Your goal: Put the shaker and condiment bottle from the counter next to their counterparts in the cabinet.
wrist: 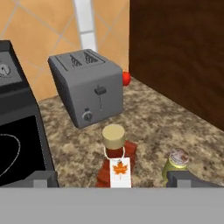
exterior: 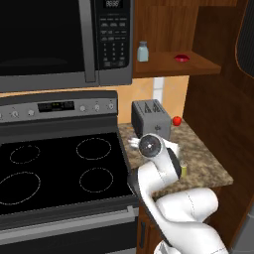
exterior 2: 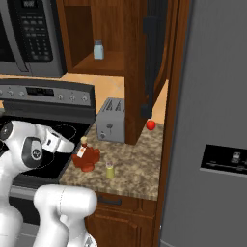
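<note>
Approach step on the condiment bottle (wrist: 115,161): fingers (wrist: 43,179) spread wide and empty, still short of it, nothing touched yet. Bottle stands upright on the counter (wrist: 148,122) in front of the toaster (wrist: 86,85), shaker (wrist: 176,163) just beside it. Next: drop lower, centre on the neck, close, then lift toward the cabinet (exterior: 173,63) shelf.

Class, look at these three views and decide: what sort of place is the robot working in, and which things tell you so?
Most likely a home kitchen. A microwave hangs above a black glass stovetop, a toaster stands on the granite-look counter, and a wooden wall cabinet holds small containers.
</note>
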